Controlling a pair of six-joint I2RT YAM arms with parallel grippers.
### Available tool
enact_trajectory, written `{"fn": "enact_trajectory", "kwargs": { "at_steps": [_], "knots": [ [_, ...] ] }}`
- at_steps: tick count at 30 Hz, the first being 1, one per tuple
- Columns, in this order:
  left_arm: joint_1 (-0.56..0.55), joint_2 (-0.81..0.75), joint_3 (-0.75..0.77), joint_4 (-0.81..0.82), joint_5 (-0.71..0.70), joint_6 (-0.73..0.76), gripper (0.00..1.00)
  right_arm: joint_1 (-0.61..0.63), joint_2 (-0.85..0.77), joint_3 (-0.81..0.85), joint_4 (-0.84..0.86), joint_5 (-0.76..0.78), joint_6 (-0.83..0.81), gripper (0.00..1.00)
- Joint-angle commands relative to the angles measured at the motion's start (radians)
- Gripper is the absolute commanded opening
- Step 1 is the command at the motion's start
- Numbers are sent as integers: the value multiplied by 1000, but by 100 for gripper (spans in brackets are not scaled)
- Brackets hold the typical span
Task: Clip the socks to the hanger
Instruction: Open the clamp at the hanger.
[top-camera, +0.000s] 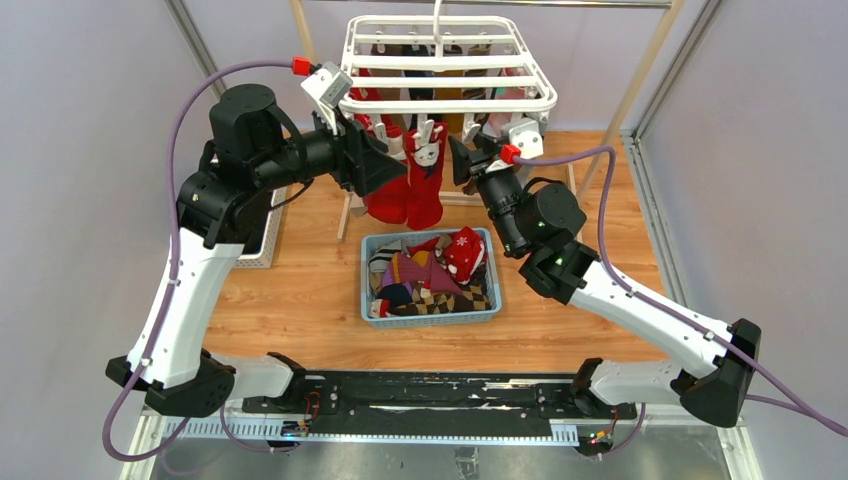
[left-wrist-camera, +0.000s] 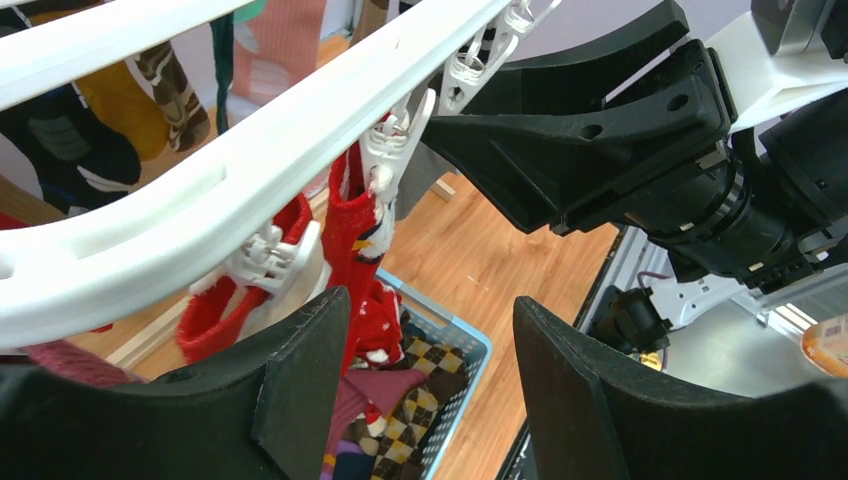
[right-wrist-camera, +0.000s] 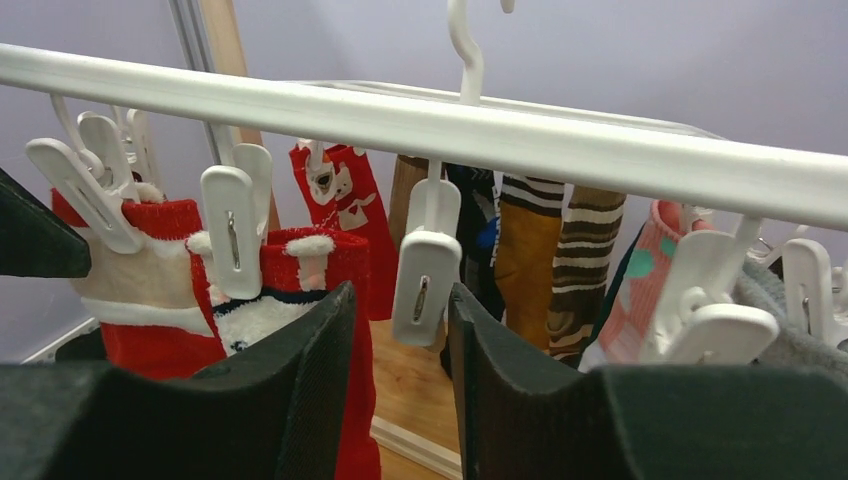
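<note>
The hanger (top-camera: 447, 103) hung up high. Two red socks (top-camera: 405, 190) were clipped on its front, and more lay in the basket (top-camera: 365, 285). The right claw (right-wrist-camera: 402, 300) was released around an empty clip (right-wrist-camera: 428, 270), likely to pinch it wide. The left claw (left-wrist-camera: 430, 320) was released and empty nearby.

Blue basket (top-camera: 432, 319) on wooden table (top-camera: 290, 300)

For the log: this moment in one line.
left gripper jaws open; right gripper jaws open, facing free clip; red socks clipped to hanger
</note>
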Motion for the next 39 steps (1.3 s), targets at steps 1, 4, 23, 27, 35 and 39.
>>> {"fn": "enact_trajectory", "kwargs": {
  "at_steps": [1, 4, 23, 27, 35, 39],
  "knots": [
    [-6, -10, 30, -12, 18, 7, 65, -18, -13, -2, 40, 21, -16, 35],
    [-6, -8, 33, -12, 18, 5, 65, -18, -32, -21, 57, 31, -13, 18],
    [-5, -32, 30, -15, 60, -30, 65, -6, -117, -53, -70, -119, 130, 0],
    [-6, -39, 34, -15, 85, -67, 66, 9, -105, -38, -99, -132, 152, 0],
    [-6, -87, -34, 62, 122, -206, 76, 42, -42, 26, -139, -150, 203, 0],
    [-6, -65, -41, 132, 153, -281, 77, 53, -12, 56, -139, -168, 223, 0]
  ]
}}
